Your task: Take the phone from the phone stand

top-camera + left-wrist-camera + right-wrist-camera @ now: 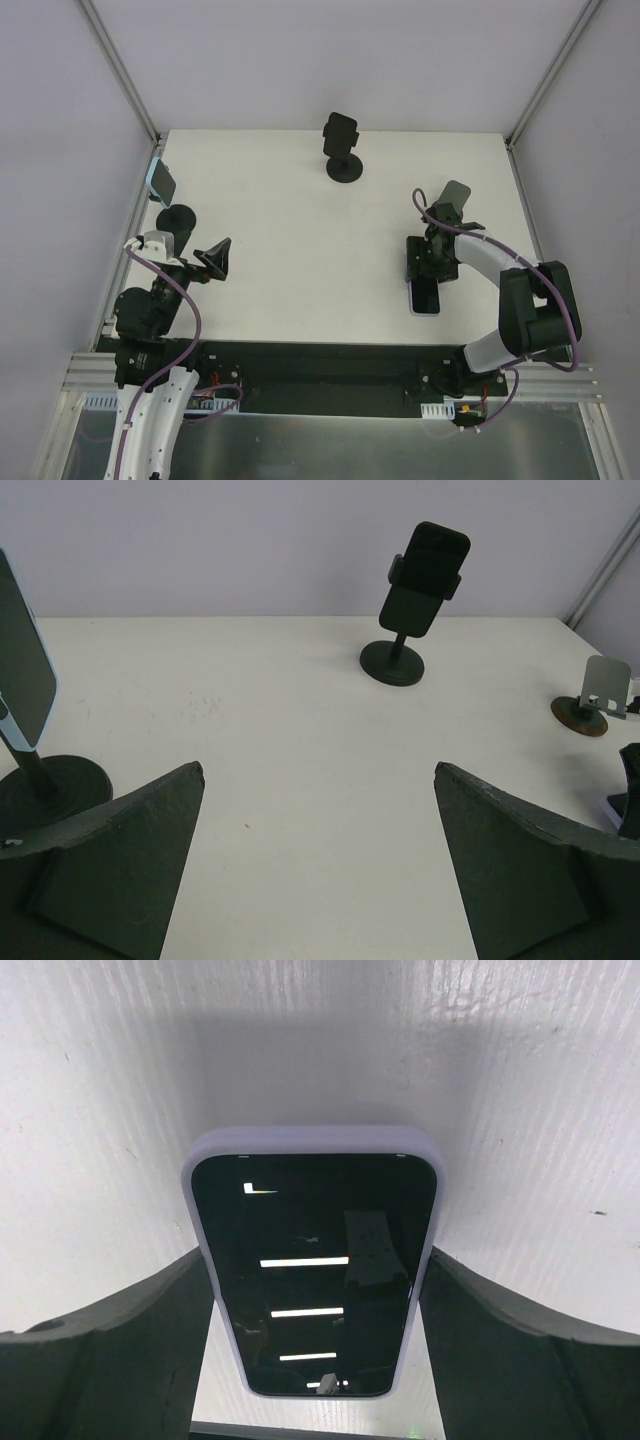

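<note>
A phone in a lavender case [426, 298] lies flat, screen up, on the white table [300, 240] at the right front. My right gripper [428, 268] straddles its upper end. In the right wrist view both fingers [150, 1340] press against the sides of the phone [315, 1210], so the right gripper [318, 1255] is shut on it. A small empty phone stand [457, 195] with a tilted metal plate stands just behind that gripper. My left gripper [215, 258] is open and empty at the left front; in its wrist view the gripper [318, 770] is over bare table.
A black phone [340, 130] is clamped on a round-based stand [345, 168] at the back centre. A blue-cased phone [160, 180] sits on another black stand [177, 217] at the left edge. Frame posts stand at both back corners.
</note>
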Controlling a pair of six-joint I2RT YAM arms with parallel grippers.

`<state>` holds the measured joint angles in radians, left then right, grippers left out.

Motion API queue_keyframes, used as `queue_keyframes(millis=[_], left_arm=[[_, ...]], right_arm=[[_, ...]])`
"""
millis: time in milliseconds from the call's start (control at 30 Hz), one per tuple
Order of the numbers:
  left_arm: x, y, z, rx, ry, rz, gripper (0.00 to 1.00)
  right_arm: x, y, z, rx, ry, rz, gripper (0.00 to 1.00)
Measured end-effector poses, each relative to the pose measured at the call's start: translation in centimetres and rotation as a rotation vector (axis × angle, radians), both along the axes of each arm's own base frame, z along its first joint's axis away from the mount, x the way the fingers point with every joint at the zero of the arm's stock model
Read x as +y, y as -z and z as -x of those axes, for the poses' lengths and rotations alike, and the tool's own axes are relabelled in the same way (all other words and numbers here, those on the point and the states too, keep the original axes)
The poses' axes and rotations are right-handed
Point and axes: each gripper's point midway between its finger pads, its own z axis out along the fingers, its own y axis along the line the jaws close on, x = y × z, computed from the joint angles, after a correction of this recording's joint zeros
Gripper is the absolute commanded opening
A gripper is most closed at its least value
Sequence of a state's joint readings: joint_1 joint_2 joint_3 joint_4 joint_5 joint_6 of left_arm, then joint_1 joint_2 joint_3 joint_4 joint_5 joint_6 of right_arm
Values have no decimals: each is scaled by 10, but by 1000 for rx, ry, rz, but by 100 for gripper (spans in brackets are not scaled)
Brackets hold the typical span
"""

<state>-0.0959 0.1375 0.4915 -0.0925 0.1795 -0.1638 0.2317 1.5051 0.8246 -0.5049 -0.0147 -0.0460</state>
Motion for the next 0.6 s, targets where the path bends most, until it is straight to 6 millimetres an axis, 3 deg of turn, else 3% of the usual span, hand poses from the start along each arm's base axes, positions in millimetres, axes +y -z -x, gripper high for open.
queue_keyframes(millis=[600], left_arm=[[-1,-1,0,-2,4,0,98]], right_arm=[[1,2,1,20,-20,36,63]])
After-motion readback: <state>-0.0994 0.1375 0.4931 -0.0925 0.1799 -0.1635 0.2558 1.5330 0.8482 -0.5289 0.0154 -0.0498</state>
